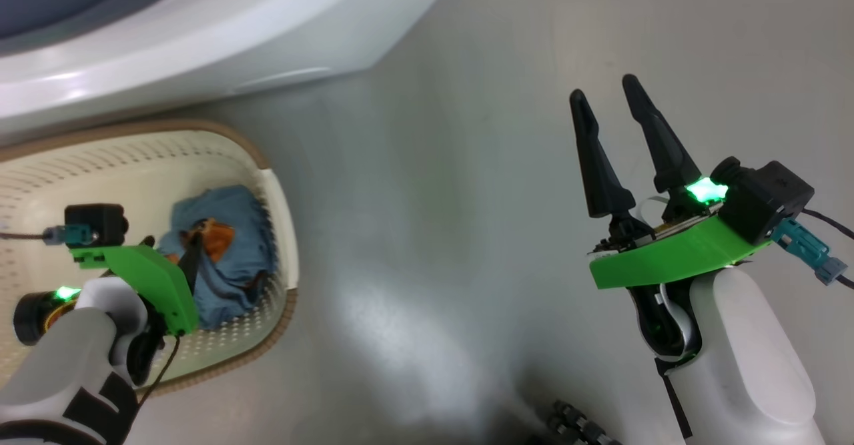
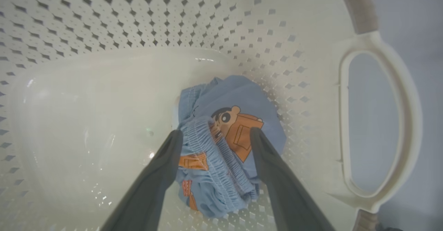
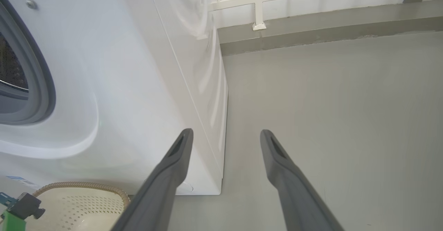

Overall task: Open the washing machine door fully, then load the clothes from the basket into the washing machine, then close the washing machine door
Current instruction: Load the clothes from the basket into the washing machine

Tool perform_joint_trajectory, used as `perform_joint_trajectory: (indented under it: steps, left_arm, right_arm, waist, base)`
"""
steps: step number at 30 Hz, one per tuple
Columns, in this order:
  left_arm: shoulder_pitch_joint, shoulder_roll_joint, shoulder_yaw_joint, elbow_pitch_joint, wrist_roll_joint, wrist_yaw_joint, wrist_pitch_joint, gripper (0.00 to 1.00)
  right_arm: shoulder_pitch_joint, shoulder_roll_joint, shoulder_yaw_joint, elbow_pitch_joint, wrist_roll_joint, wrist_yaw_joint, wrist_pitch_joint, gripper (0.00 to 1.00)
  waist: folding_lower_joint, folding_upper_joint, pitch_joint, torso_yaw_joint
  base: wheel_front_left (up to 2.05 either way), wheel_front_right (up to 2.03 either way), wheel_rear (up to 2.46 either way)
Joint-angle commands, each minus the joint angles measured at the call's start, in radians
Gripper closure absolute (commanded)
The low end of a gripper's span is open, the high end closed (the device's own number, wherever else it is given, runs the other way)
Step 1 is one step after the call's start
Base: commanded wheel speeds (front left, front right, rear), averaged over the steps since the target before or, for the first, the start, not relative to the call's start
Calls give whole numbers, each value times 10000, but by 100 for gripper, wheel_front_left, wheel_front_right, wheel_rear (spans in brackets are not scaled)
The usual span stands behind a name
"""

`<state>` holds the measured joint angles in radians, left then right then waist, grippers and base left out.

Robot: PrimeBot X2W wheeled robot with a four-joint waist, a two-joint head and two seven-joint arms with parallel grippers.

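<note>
Inside the basket (image 2: 104,23), left pincer (image 2: 216,133) gaping wide, clothes (image 2: 238,92) bunched right between its fingers (image 2: 155,182), nothing clamped. And right pincer (image 1: 604,88) equally wide, empty, floor (image 1: 434,198) beneath it.

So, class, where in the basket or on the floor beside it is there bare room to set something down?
Free: the basket bottom left of the clothes in the left wrist view; the floor between basket, washing machine and right end effector. Crowded: the handle-side corner, where the left end effector straddles the clothes.
</note>
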<state>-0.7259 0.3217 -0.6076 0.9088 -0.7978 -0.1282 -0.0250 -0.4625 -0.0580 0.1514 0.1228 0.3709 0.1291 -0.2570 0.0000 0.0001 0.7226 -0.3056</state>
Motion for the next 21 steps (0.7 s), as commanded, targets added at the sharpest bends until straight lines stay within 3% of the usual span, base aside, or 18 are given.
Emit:
perform_joint_trajectory:
  steps: [1,12,17,21]
  left_arm:
    - [-192,381,-73,142,-257,-24,298,0]
    - [-871,922,-1836,311,-1163,-24,1040,0]
    - [-1202,1075,-2482,902,-977,-25,1500,0]
    - [-1615,961,-2689,1592,-785,-17,1148,0]
  right_arm:
    - [37,68,254,-256,24,16,-48,0]
    - [-103,76,486,-452,594,16,-48,0]
    - [-154,76,573,-466,677,16,-48,0]
    - [-162,77,598,-478,700,16,-48,0]
  waist:
    - [0,-1,617,-524]
    - [0,-1,1258,-1039]
    - [0,-1,1362,-1138]
    - [0,-1,1420,-1202]
  base:
    - [0,0,0]
    - [0,0,0]
    - [0,0,0]
    - [0,0,0]
